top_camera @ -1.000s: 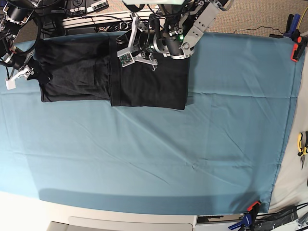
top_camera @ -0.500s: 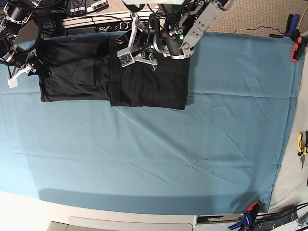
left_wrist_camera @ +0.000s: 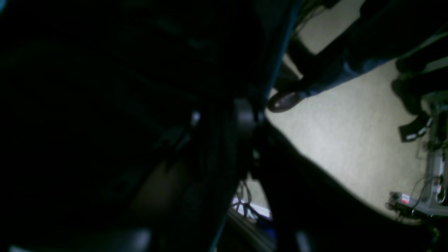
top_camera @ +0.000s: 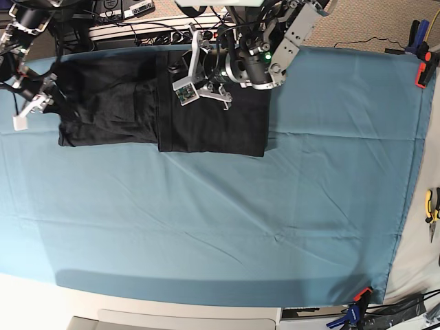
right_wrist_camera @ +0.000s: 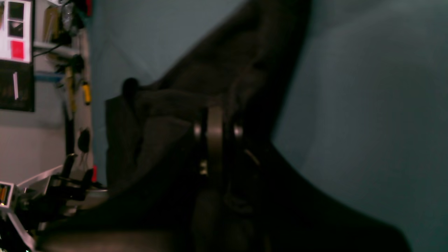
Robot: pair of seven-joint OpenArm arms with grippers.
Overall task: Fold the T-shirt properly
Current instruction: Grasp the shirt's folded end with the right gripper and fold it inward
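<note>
The black T-shirt (top_camera: pixel 206 124) lies partly folded at the table's far left, plain side up. At its left edge my right gripper (top_camera: pixel 49 93) is shut on a pinch of the fabric. The right wrist view shows the same gripper (right_wrist_camera: pixel 214 131) closed, with the T-shirt (right_wrist_camera: pixel 175 105) bunched around its fingers. My left gripper (top_camera: pixel 180 69) is at the shirt's far edge, near the middle fold. The left wrist view is very dark: the left gripper (left_wrist_camera: pixel 217 119) stands narrow, with black T-shirt cloth (left_wrist_camera: pixel 105 87) on the left of the view and the floor on the right.
A teal table cloth (top_camera: pixel 240 220) covers the table, held by clamps at the right (top_camera: pixel 423 72) and the front (top_camera: pixel 357 299). Pliers (top_camera: pixel 432 206) lie off the right edge. Cables and gear (top_camera: pixel 124 10) crowd the far side. A shoe (left_wrist_camera: pixel 283 101) is on the floor.
My right gripper moved right onto the shirt's left edge and closed on the fabric. The left arm shifted slightly to the right at the far edge.
</note>
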